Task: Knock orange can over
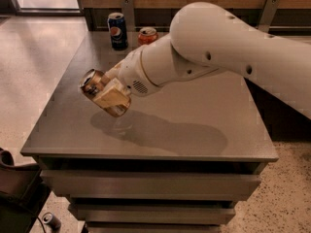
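1. Begin at the near left part of the tabletop (204,110). The shadow of your load falls there on bare grey surface, and I judge that to be the right landing spot.
2. Above that shadow, the tool (112,96) is clenched around the orange can (97,83). The can is already steeply tilted, with its silver top aimed up and to the left and its base lower on the right. It seems to hang just clear of the surface, though you cannot be sure of the gap from this angle.
3. Lower the can until its side nearly meets the surface, then release it. Don't let go from height (a round can rolls, and the left edge is near). Point it so that any roll runs inward.
4. The arm (223,47) crosses the middle of the tabletop behind the tool. Once the can lies flat, lift the tool straight off it, because a sideways sweep could drag the can along.
5. At the far edge the dark blue Pepsi can (117,30) and the red can (147,35) stand upright just beside each other, well apart from the tool. Leave both standing.
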